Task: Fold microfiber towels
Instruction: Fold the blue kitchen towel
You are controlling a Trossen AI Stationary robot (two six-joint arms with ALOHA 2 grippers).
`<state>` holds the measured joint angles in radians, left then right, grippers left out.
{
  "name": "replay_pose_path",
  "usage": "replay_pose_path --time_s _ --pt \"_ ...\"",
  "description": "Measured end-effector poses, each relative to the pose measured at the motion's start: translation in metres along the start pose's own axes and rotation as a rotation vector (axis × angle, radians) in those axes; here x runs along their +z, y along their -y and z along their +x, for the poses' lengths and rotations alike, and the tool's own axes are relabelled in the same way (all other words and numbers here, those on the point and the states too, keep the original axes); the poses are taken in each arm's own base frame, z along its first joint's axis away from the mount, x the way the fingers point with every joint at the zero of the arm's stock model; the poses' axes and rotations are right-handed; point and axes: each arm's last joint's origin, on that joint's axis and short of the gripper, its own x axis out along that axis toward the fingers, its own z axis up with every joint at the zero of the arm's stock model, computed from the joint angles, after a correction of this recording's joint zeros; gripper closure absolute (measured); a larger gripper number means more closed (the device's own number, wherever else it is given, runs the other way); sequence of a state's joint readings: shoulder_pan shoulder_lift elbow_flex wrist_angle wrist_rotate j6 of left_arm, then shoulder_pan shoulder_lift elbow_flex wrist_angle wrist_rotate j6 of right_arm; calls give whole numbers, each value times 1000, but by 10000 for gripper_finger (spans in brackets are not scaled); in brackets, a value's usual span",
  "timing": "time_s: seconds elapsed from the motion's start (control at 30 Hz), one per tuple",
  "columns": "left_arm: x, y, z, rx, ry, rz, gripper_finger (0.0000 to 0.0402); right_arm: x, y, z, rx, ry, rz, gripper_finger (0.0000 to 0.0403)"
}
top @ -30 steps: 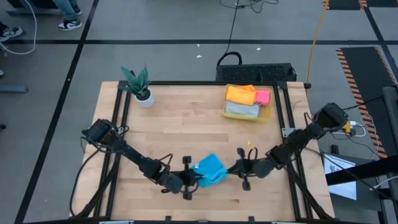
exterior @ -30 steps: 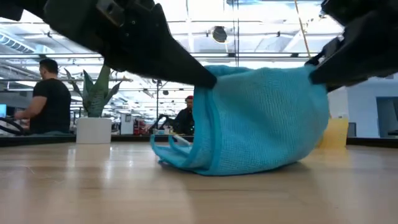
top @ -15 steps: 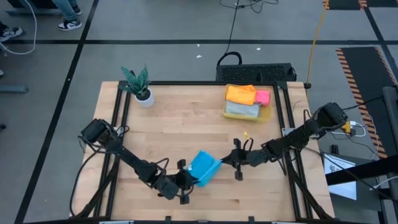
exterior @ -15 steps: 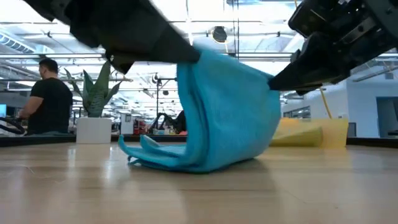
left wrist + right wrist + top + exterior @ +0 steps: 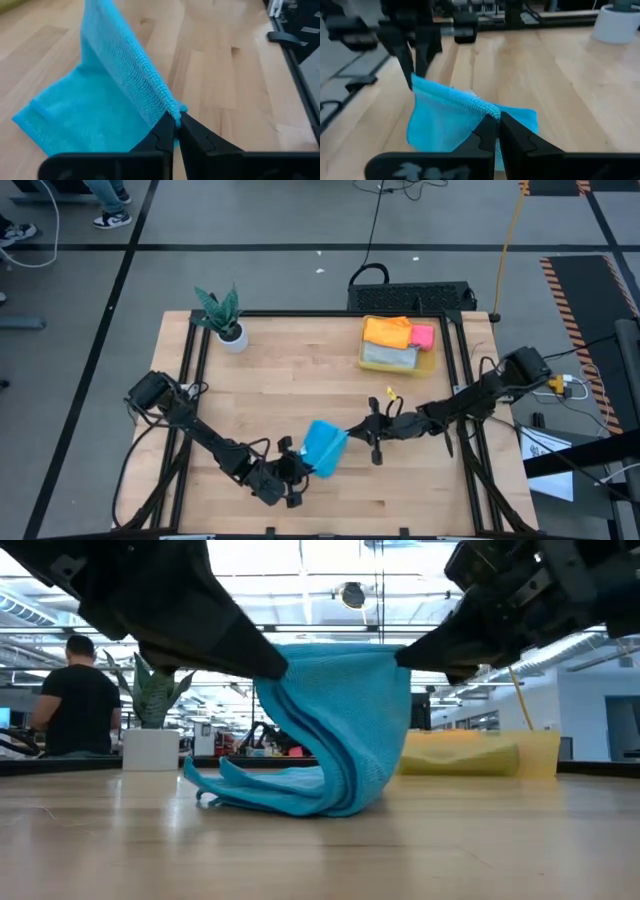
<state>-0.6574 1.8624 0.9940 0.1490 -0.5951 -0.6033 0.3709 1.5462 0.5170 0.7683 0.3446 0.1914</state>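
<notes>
A bright blue microfiber towel (image 5: 322, 447) hangs between my two grippers near the table's front middle; its lower folds (image 5: 270, 790) lie on the wood. My left gripper (image 5: 300, 463) is shut on its near-left corner and my right gripper (image 5: 345, 433) on its far-right corner. Orange (image 5: 387, 331), pink (image 5: 422, 336) and grey (image 5: 388, 356) towels lie in the yellow bin (image 5: 432, 363) at the far right. My left gripper pinches a top corner of the blue towel (image 5: 172, 109) between its two fingertips, coming slanting down from the table's left. The hemmed edge runs taut toward the other gripper. My right gripper pinches the other top corner (image 5: 489, 111) between its fingertips, coming nearly level from the table's right. The cloth hangs below, its bottom on the table.
A small potted plant (image 5: 227, 320) stands at the far left corner. Black frame rails (image 5: 192, 370) run along the table's sides. A small yellow tag is fixed to my right gripper's cable loop. Bare wood stretches across the middle. People sit in the room beyond the table.
Both grippers have carried the held top edge toward the table's left, the right one following closely. The towel's hanging part has swung over its lower part, which stayed on the wood, so the cloth now drapes folded on itself.
</notes>
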Motion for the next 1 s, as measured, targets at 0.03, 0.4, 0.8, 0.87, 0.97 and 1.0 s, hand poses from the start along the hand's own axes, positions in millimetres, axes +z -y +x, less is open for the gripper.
replay_pose_path --time_s 0.03,0.4,0.8,0.87,0.97,1.0 --pt "-2 -1 0 9 -13 -9 380 1 2 2 -5 9 1 399" --pt "-23 -13 -5 129 -193 -76 389 -1 27 36 -49 -34 8 399" --pt "-23 -35 0 287 -218 -64 395 6 32 67 -35 -35 -2 399" --pt "-22 -45 5 322 -226 -80 398 7 35 72 -45 -33 2 399" --pt "-21 -55 12 319 -205 -92 394 4 44 77 -76 -46 20 399" --pt "-21 -57 14 306 -194 -86 392 3 48 78 -88 -57 31 399"
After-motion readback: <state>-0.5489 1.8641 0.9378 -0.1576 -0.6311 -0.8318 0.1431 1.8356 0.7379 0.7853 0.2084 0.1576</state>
